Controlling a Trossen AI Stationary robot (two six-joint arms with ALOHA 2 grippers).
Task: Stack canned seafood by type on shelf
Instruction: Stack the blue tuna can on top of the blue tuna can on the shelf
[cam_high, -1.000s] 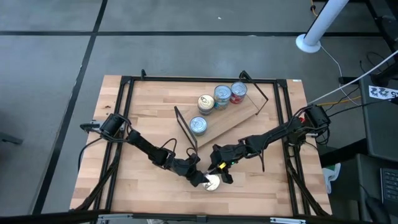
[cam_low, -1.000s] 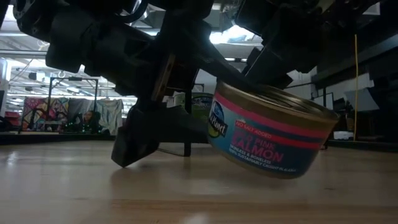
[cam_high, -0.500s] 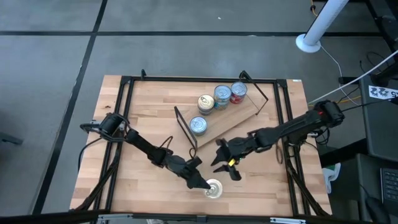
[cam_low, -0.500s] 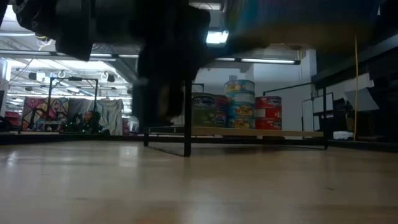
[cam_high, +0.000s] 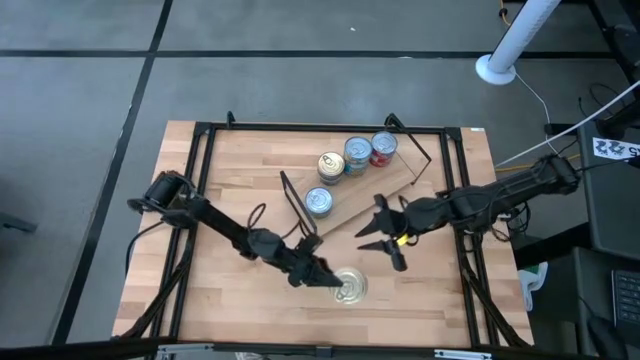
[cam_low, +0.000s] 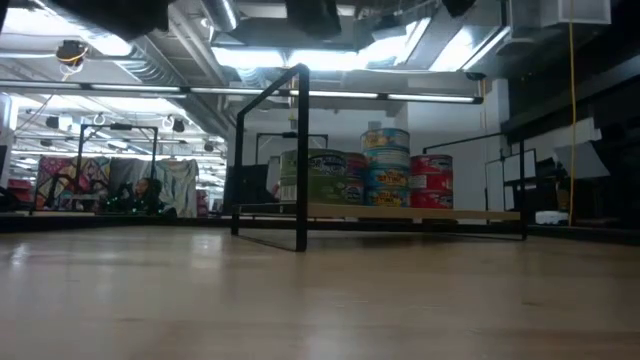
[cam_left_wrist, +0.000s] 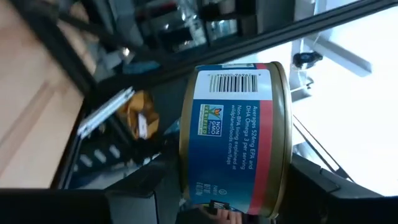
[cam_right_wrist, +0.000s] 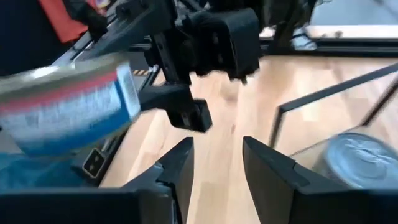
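A blue tin with a red band and gold rims (cam_left_wrist: 233, 137) fills the left wrist view. From above it shows its silver lid (cam_high: 349, 286) near the table's near edge, at the tip of my left gripper (cam_high: 318, 275), which is shut on it. My right gripper (cam_high: 385, 248) is open and touches nothing, hovering right of the tin beside the shelf (cam_high: 385, 188). The shelf's light board carries a blue tin (cam_high: 318, 201) at its near-left end and stacks at its far end: gold (cam_high: 331, 166), blue (cam_high: 358, 153), red (cam_high: 383, 148). My left gripper pinches the tin at its end nearest the wrist (cam_left_wrist: 227, 208), coming roughly level from the table's left. The picture's bottom edge cuts off the place of contact, so which faces the fingers lie on cannot be told. The tin is lifted clear of the table, lid upward.
Black wire frames stand at the shelf's ends (cam_high: 297, 208) (cam_high: 418, 152), and the near one shows upright in the low view (cam_low: 300, 150). A black rail frame (cam_high: 200, 200) borders the tabletop. Bare wood lies along the near edge (cam_high: 420, 300).
My right gripper has left the tin and drawn back toward the table's right and far side, beside the shelf. My left gripper has kept the tin, lifted it out of the low view, and carried it slightly toward the right.
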